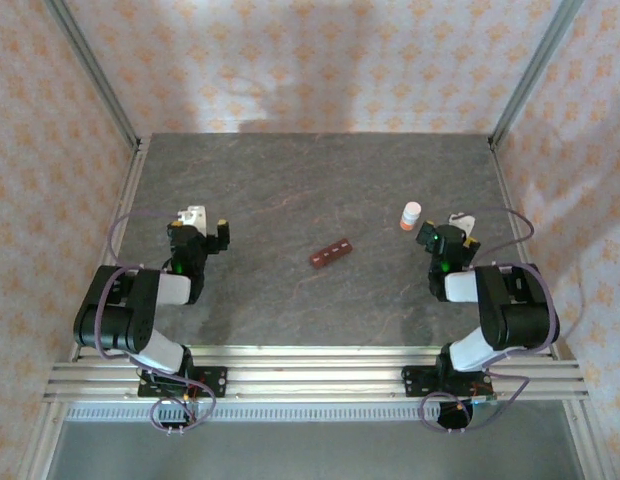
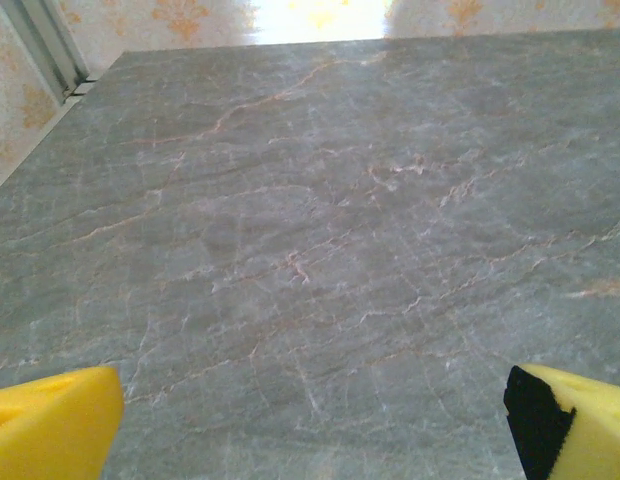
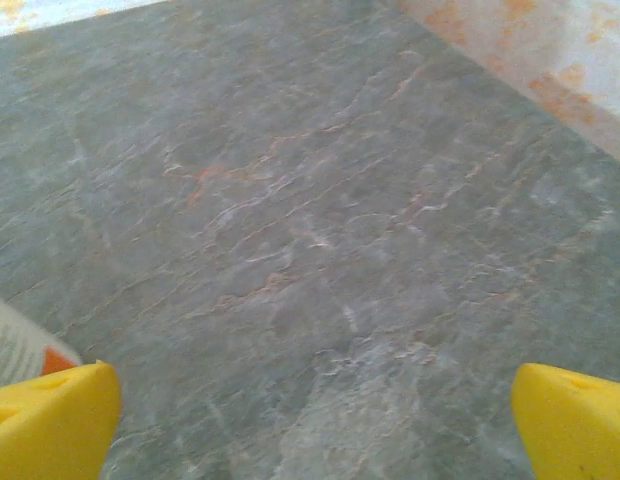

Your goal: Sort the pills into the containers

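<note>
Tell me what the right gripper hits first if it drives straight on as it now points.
Likely just bare table; the right gripper tilts down at it. The orange bottle sits off to its left, seemingly outside the line.

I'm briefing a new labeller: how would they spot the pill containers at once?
On the grey marbled table, look near the middle. The containers lie there: a flat dark red-brown strip of square compartments in a row. The bottle to its right is upright, orange, white-capped.
</note>
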Action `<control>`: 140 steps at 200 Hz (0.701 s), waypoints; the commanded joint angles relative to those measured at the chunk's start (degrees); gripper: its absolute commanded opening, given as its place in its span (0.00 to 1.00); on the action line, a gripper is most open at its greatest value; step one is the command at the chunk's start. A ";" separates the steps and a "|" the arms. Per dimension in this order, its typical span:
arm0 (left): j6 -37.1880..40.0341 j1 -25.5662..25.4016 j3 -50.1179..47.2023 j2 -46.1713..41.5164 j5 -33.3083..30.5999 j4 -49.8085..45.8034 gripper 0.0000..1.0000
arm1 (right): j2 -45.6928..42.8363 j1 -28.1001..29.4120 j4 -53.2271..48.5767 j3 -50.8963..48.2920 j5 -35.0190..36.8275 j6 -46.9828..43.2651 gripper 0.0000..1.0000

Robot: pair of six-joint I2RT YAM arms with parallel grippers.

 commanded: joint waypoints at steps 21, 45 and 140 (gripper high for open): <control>-2.10 0.71 1.55 0.13 3.14 -0.75 1.00 | -0.36 -0.11 1.79 2.06 -1.11 -2.07 1.00; -2.36 0.76 1.64 0.12 2.46 -1.05 1.00 | -0.75 0.07 1.32 1.97 -0.93 -2.23 1.00; -2.17 0.69 1.48 0.03 3.11 -0.89 1.00 | -0.56 0.07 1.89 1.84 -1.60 -2.42 1.00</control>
